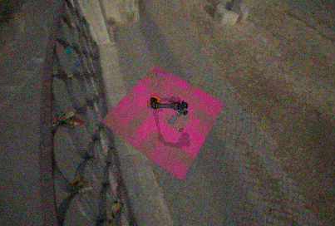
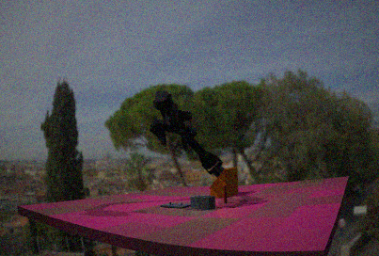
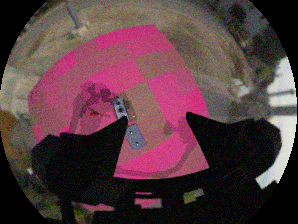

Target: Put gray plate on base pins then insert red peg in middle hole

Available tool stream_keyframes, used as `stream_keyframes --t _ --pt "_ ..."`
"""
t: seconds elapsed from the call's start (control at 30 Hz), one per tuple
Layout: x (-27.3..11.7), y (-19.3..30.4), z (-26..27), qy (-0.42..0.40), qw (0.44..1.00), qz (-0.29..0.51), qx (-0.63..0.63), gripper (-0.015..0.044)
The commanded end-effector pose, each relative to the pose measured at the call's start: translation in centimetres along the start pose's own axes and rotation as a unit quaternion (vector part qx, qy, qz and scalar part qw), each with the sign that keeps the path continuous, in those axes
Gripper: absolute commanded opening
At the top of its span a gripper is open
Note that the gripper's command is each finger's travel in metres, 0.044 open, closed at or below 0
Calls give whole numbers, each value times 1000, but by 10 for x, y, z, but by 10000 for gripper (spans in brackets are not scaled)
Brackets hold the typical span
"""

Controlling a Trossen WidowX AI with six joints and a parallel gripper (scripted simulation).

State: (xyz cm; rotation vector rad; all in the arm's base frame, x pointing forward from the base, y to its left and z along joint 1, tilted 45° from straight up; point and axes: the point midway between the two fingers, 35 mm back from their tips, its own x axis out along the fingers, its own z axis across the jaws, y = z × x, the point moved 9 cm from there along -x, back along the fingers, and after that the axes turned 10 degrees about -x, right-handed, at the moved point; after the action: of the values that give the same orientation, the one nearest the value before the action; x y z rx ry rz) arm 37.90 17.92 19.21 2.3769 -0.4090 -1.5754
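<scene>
1. The top view looks down from far above, the whole pink table (image 1: 163, 125) small.
2. The exterior view sits low beside the table's edge, facing across it.
3. The wrist view looks down past the jaws; all share the table.

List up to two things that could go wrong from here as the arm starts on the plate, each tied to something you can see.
1. The open gripper is high above the plate, which looks small and flat on the table; a descent slightly off could close on nothing.
2. The pictures are dim and grainy, and the base pins cannot be made out, so lining the plate up may fail.
</scene>
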Motion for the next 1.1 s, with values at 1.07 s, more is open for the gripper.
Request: stream_keyframes --t 1.07 --pt "167 -22 97 -168 963 185 -100 440"
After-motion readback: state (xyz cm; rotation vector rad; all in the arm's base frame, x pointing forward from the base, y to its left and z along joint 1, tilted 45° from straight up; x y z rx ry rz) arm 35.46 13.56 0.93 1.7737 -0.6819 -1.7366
